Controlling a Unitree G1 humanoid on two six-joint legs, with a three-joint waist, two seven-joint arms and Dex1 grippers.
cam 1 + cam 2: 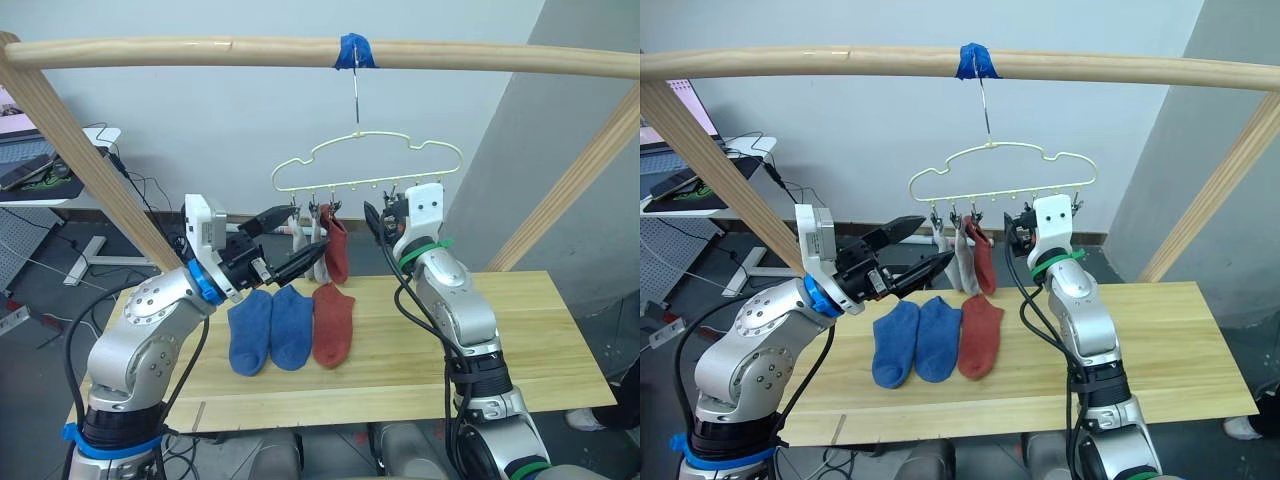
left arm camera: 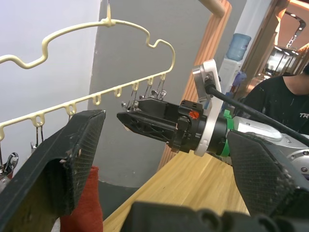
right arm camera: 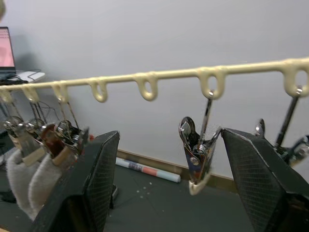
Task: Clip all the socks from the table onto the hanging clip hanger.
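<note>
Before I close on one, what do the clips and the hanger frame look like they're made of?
Clips: bare shiny metal, judging by the mirror-like glints. Clip hanger: pale yellow-green frame with a smooth, matte, rounded skin, probably plastic-coated wire; its core isn't visible.

Both arms are raised in front of the body. The left arm is bent at the elbow, the forearm reaching inward and the left hand (image 1: 287, 243) pointed toward the right arm — its two black fingers (image 2: 58, 164) are spread wide apart, nothing held between them. The right arm is held nearly level from elbow to wrist, a green band seen just under the wrist. The right hand (image 1: 388, 216) is aimed forward — its fingers (image 3: 89, 179) are parted too, gripping nothing.
</note>
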